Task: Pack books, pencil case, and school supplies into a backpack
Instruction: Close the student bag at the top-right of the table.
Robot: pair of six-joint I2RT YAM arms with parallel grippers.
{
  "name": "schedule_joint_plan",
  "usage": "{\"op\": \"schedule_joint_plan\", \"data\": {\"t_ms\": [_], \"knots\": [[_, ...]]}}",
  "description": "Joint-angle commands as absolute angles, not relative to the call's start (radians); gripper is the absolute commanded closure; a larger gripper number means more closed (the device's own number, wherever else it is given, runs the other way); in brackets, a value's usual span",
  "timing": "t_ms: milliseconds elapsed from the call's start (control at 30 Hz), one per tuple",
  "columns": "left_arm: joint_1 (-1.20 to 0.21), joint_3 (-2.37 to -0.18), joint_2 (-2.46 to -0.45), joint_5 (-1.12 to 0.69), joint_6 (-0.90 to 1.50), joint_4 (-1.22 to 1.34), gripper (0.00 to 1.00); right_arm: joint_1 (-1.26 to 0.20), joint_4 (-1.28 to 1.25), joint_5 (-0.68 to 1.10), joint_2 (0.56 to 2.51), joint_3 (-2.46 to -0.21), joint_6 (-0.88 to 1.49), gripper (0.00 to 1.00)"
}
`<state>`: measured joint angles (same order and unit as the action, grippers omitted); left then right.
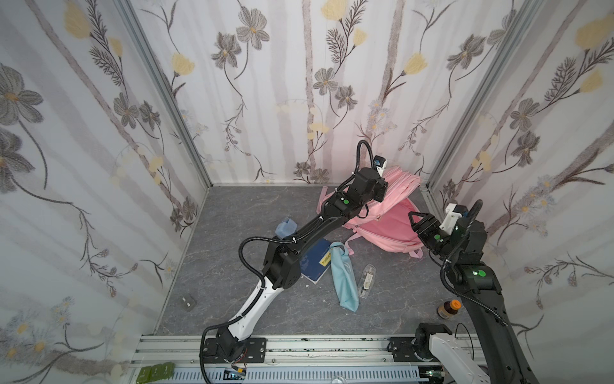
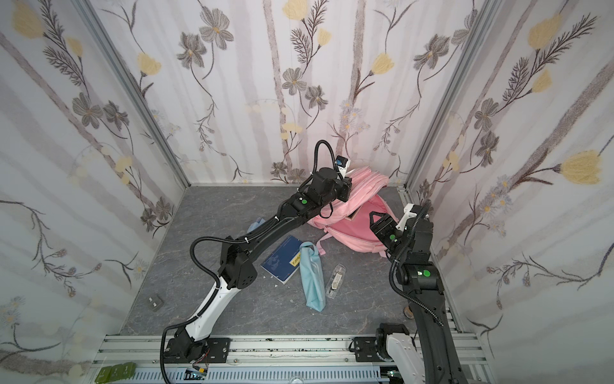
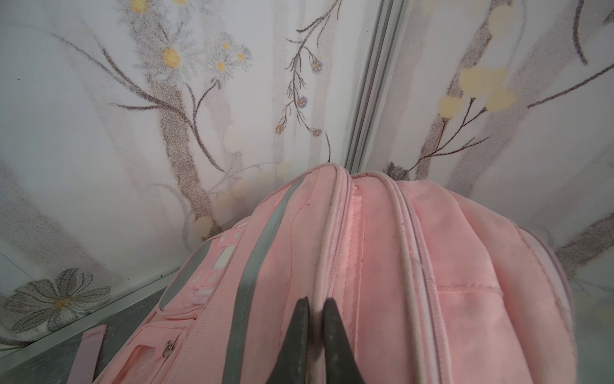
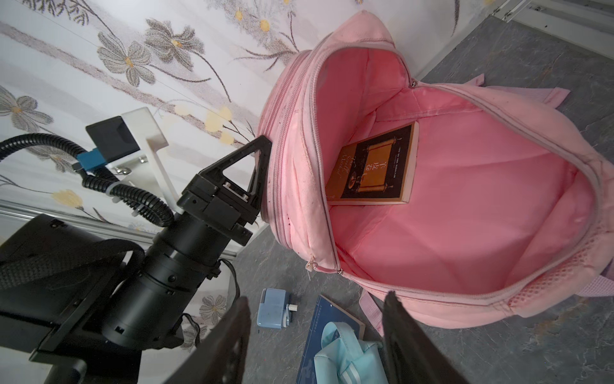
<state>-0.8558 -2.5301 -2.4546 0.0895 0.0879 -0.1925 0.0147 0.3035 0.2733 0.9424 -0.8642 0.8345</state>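
The grey floor [image 1: 232,299] sat inside flowery walls [image 1: 265,99]. The backpack [image 1: 388,229] lay open in the far right corner, with the brown book [image 4: 375,166] inside. The left gripper [image 3: 315,301] pinched its top edge. The right gripper [image 4: 317,296] hung spread and empty. The left arm [image 1: 315,226] hid part of the navy book [image 1: 314,262]. The pencil case [image 1: 345,282] and clear case [image 1: 365,281] lay mid-floor, with open floor nearer the rail [image 1: 299,345].

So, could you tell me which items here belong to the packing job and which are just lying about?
Job: pink backpack, brown book inside it, navy book, light-blue pencil case, pale-blue sharpener, clear oblong case.
Stray: orange-capped brown bottle, small grey block, green blocks.
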Motion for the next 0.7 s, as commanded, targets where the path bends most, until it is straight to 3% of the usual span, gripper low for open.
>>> {"op": "schedule_joint_plan", "data": {"t_ms": [0, 100, 200, 400, 667], "knots": [[-0.855, -2.545, -2.444, 0.114, 0.124, -0.125, 0.63, 0.001, 0.363, 0.242, 0.918, -0.881, 0.804, 0.39], [-0.855, -2.542, -2.419, 0.102, 0.139, -0.145, 0.40, -0.044, 0.396, 0.212, 0.905, -0.923, 0.781, 0.41], [-0.855, -2.526, -2.371, 0.082, 0.165, -0.149, 0.31, -0.141, 0.410, 0.154, 0.912, -0.975, 0.743, 0.42], [-0.855, -2.422, -2.213, 0.080, 0.190, -0.162, 0.26, -0.377, 0.399, 0.049, 1.025, -1.090, 0.654, 0.43], [-0.850, -2.073, -1.874, 0.177, 0.183, -0.246, 0.22, -0.589, 0.364, 0.059, 1.337, -1.314, 0.486, 0.41]]}}
